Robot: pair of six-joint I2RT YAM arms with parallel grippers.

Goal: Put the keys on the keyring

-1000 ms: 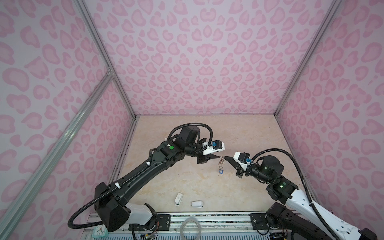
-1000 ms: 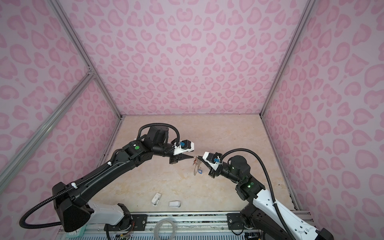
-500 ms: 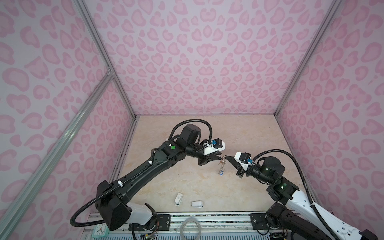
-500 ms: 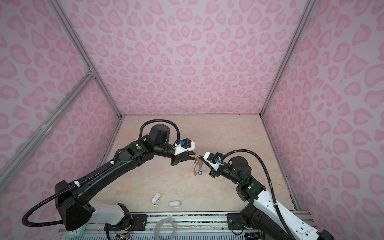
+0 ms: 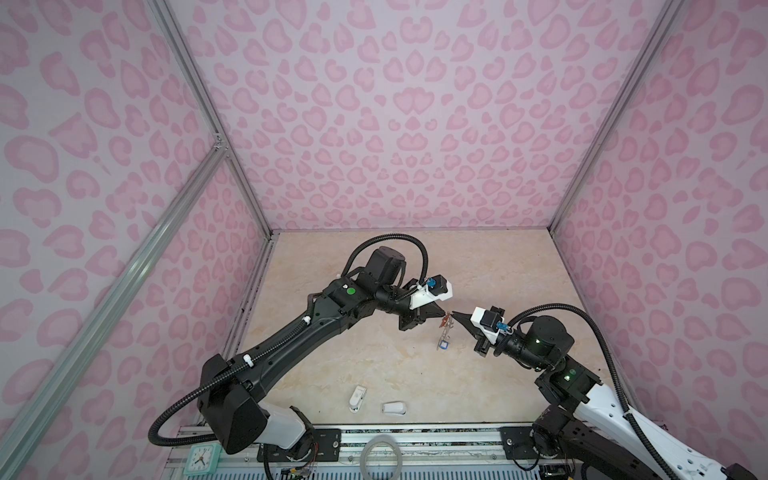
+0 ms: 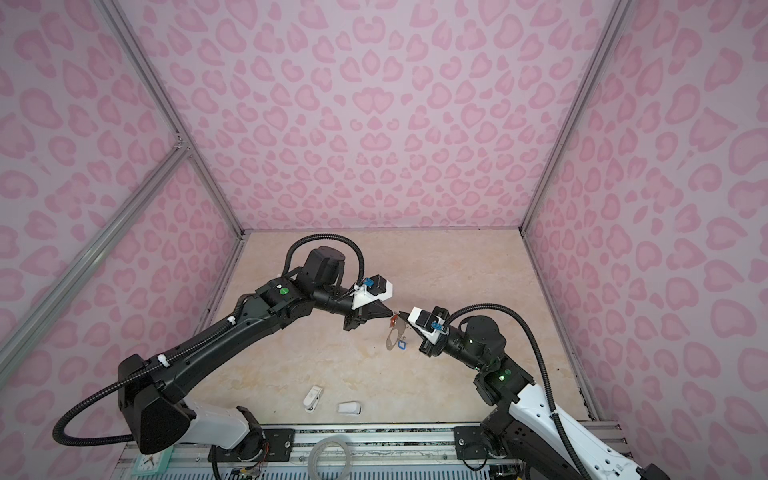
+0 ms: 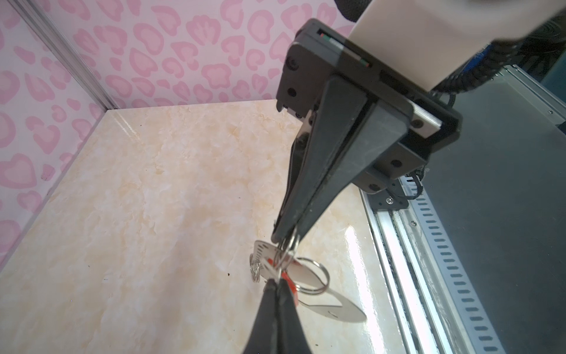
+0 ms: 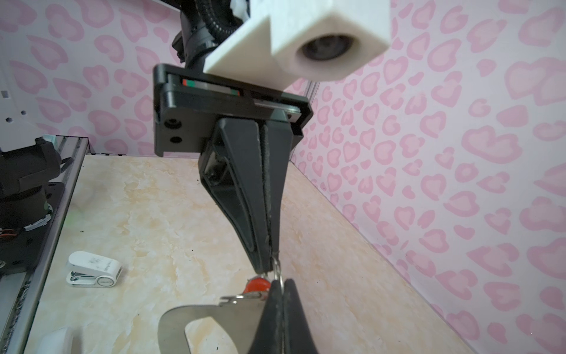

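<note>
Metal keyring (image 6: 392,337) hangs over the bench (image 6: 291,353), midway, and looks thin, stiff and slippery; right end effector (image 6: 400,314) clamps its wire ring (image 7: 292,242), left end effector (image 6: 390,314) pinches the light red-orange key (image 8: 257,283).

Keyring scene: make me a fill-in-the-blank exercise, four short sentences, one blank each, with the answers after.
1. The keyring hangs clear of the table, held up by the right gripper, whose jaws are ___.
2. The lower key, dangling by the keyring's bottom end, has a ___ tag.
3. The upper key, at the left gripper, has a ___ tag.
4. ___ white pieces lie on the table.

Missing words: shut; blue; red; two.
</note>
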